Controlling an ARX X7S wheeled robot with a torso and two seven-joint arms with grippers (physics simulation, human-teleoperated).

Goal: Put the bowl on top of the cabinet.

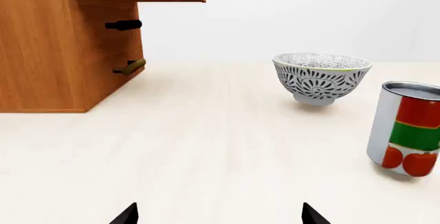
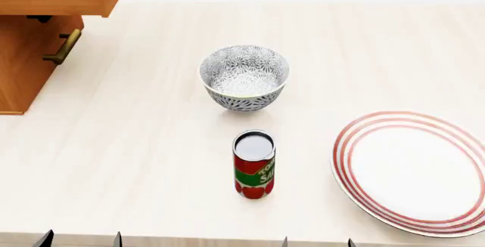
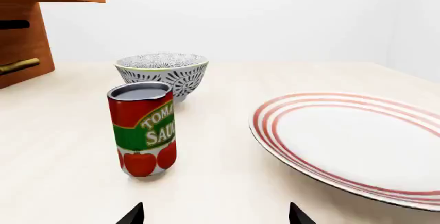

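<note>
Counted on the pale table (image 2: 151,145): one bowl (image 2: 244,76), one can (image 2: 254,164), one plate (image 2: 413,173), one cabinet (image 2: 30,48). Two pincers, both low at the near edge, only dark fingertips showing.

Left pincer (image 1: 220,214): two fingertips (image 1: 127,214) set wide apart, nothing between them. Ahead and off toward the right-arm side, well apart from the tips, the one bowl (image 1: 322,77), upright on the table, white with black leaf pattern inside and out, thin yellowish rim. Nearer than the bowl and farther to that same side, the one can (image 1: 407,128), red and green with tomatoes on the label, standing upright. Ahead on the other side, the one cabinet (image 1: 62,44), orange-brown wood, resting on the table, with one drawer front jutting out and three bar handles visible in this view. Bowl and cabinet well apart; bowl not on the cabinet top.

Right pincer (image 3: 216,214): two fingertips (image 3: 132,214) likewise spread wide, gripping nothing. Just ahead and toward the left-arm side, the can (image 3: 142,128); directly behind it, near but not touching, the bowl (image 3: 162,74). Ahead on the outer side, the one plate (image 3: 357,141), flat, white, with three red rings near the rim, lying empty. Far off past the can, a corner of the cabinet (image 3: 28,33).

From the head view, four fingertips at the bottom edge, two per arm: left pair (image 2: 79,239), right pair (image 2: 317,242).
</note>
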